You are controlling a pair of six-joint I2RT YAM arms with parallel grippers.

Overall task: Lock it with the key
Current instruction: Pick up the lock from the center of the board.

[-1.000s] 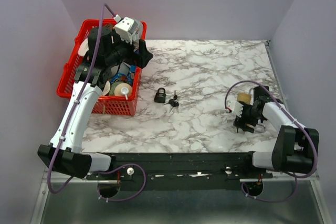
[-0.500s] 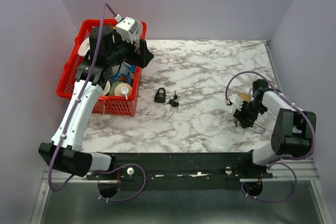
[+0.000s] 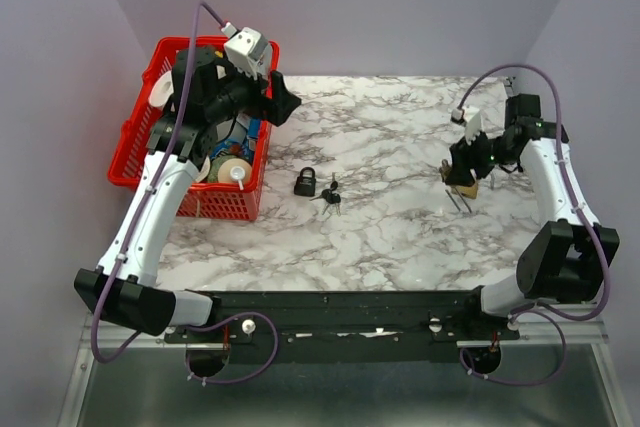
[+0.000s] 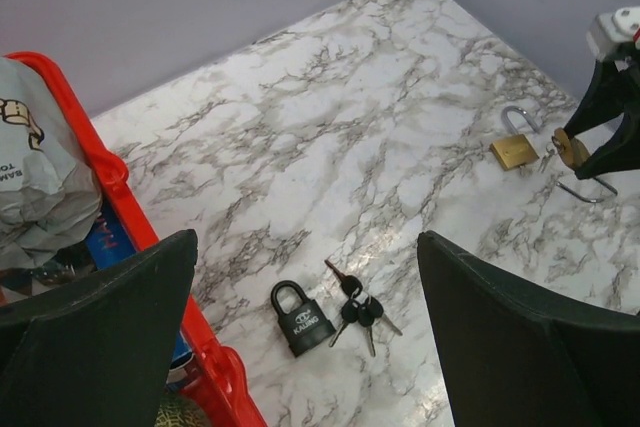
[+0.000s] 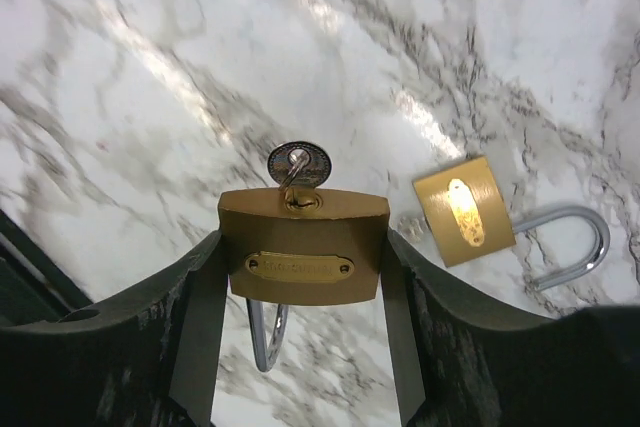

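My right gripper [image 3: 463, 173] is shut on a brass padlock [image 5: 303, 245] and holds it above the table at the right. A key [image 5: 298, 163] sits in its keyhole, and its open shackle [image 5: 265, 332] hangs below. A second brass padlock [image 5: 465, 210] with an open shackle lies on the marble just beside it; it also shows in the left wrist view [image 4: 514, 150]. A black padlock [image 4: 303, 319] and a bunch of black-headed keys [image 4: 358, 309] lie mid-table. My left gripper [image 3: 281, 103] is open and empty, high above the basket's right side.
A red basket [image 3: 135, 162] with packets and bottles stands at the back left; its rim shows in the left wrist view [image 4: 110, 177]. Grey walls close the table at the back and sides.
My right arm has lifted the brass padlock from the near right of the table and carried it farther back and up. The left gripper has shifted slightly right.
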